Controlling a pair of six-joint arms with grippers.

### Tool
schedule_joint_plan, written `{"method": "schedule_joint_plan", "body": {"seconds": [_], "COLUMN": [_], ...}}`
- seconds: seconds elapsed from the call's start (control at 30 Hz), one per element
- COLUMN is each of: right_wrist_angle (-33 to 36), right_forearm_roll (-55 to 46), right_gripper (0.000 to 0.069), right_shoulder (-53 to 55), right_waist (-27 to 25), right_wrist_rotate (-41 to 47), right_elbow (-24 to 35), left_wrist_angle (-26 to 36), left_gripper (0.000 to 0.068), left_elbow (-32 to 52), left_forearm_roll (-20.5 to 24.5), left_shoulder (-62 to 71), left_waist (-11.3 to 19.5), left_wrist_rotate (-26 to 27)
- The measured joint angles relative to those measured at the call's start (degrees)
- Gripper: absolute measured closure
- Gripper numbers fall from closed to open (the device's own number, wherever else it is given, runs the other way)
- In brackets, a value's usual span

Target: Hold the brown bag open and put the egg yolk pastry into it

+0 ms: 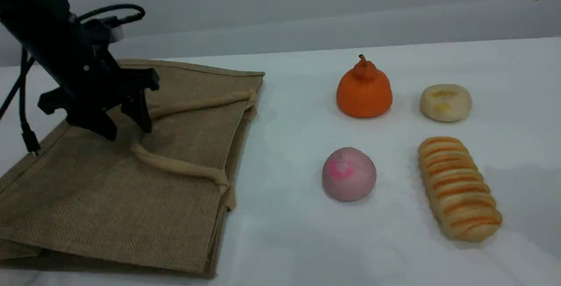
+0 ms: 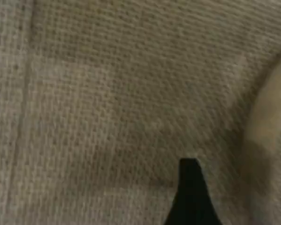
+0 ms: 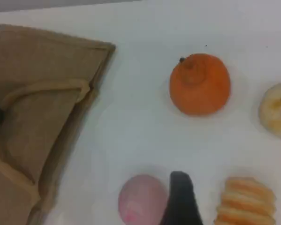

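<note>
Left gripper point(image 1: 127, 129) is wide open, holding nothing, low over the bag point(image 1: 109, 198) by its handle point(image 1: 184, 168), likely set to lift the mouth. Right gripper point(image 3: 180, 199) is open too, empty. Your pastry point(image 1: 445, 102) sits on the bench point(image 1: 285, 233), well right of the bag, past the orange fruit point(image 1: 364, 89).

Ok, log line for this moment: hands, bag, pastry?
left hand open, low over brown bag by its handle | right hand open, holding nothing | bag flat, not opened | egg yolk pastry on table, untouched
</note>
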Motion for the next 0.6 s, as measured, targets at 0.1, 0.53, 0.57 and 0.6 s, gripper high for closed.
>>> {"method": "schedule_joint_plan", "body": {"seconds": [0.1,0.53,0.57,0.6], "right_wrist_angle": [0.06,0.12,0.12,0.12], "right_forearm_roll": [0.00,0.00,0.00,0.00], "right_gripper": [0.0235,0.0235,0.0235,0.0235], "right_shoulder": [0.00,0.00,0.00,0.00], "right_waist": [0.00,0.00,0.00,0.00], "right_wrist_rotate": [0.00,0.09,0.09,0.09], "right_elbow": [0.00,0.00,0.00,0.00], "left_wrist_angle": [-0.16,-1.63,-1.63,-1.51], "left_gripper": [0.0241,0.0456,0.0492,0.0537], "left_elbow": [0.00,0.00,0.00,0.00], "left_forearm_roll": [-0.03,0.32,0.32,0.38], "left_shoulder": [1.22,2.74,2.74,2.74], "left_waist": [-0.65,-1.22,-1.22,-1.22], "left_wrist_rotate": [0.00,-1.16,-1.16,-1.16]}}
